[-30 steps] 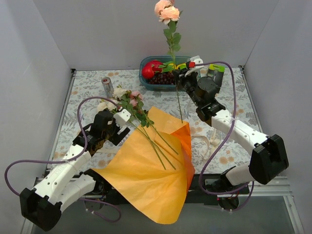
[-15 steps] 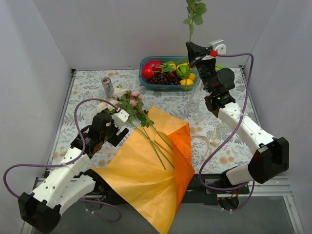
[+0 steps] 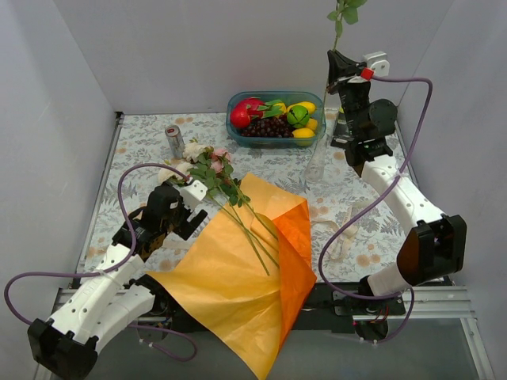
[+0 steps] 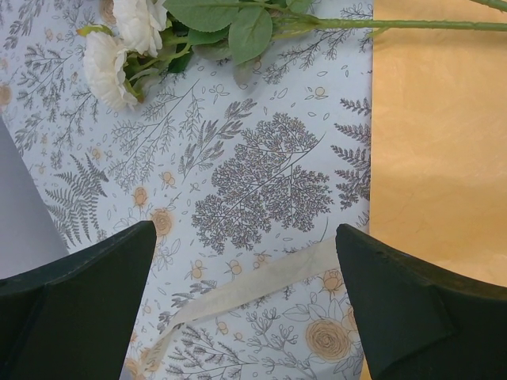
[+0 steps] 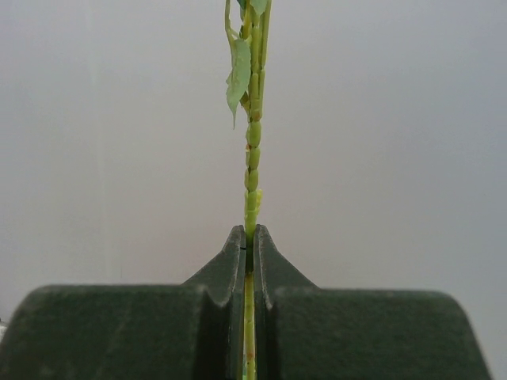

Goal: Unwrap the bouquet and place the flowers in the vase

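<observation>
Wrapping paper [image 3: 238, 293] is overhanging the counter's [image 3: 142, 142] near edge, with flowers [image 3: 226, 194] lying across it. Left hand [image 3: 184, 204] is hovering wide open beside them; its wrist view is showing cream ribbon [image 4: 238, 289]. Farther back, right hand [image 3: 339, 65] is gripping one stem [image 5: 252, 158], raised above the vase [image 3: 317, 166].

flower stem [image 3: 341, 12] cropped above, bloom unseen, vase [image 3: 315, 168] faint
</observation>
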Robot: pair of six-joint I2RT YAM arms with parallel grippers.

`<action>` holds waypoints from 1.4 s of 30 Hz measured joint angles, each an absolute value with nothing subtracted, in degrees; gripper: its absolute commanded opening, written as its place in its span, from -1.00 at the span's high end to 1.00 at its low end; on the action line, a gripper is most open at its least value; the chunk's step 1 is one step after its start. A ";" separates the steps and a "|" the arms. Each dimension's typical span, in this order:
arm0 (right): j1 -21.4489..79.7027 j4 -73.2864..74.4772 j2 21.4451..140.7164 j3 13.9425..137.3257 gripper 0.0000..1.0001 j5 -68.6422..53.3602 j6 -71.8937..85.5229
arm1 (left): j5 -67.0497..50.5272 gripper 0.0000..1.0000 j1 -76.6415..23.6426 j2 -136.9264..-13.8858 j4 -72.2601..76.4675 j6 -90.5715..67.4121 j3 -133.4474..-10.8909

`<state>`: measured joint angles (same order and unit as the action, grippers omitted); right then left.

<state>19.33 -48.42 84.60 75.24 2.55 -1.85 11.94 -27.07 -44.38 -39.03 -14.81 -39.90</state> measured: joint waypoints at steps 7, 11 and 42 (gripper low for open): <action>17.06 -49.32 84.82 75.13 0.97 2.04 -1.48 | 12.82 -0.94 -27.07 -44.40 -39.03 -14.87 -39.90; 15.97 -50.06 84.66 74.28 0.97 1.39 -0.82 | 12.95 -0.94 -27.07 -44.42 -39.00 -15.07 -39.90; 13.82 -52.03 84.29 70.11 0.97 -3.62 4.36 | 13.02 -0.96 -27.07 -48.21 -35.14 -16.29 -38.79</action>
<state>13.82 -52.03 84.29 70.11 -3.62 4.36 13.02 -27.07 -48.21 -35.14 -16.29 -38.79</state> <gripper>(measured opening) 0.043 0.981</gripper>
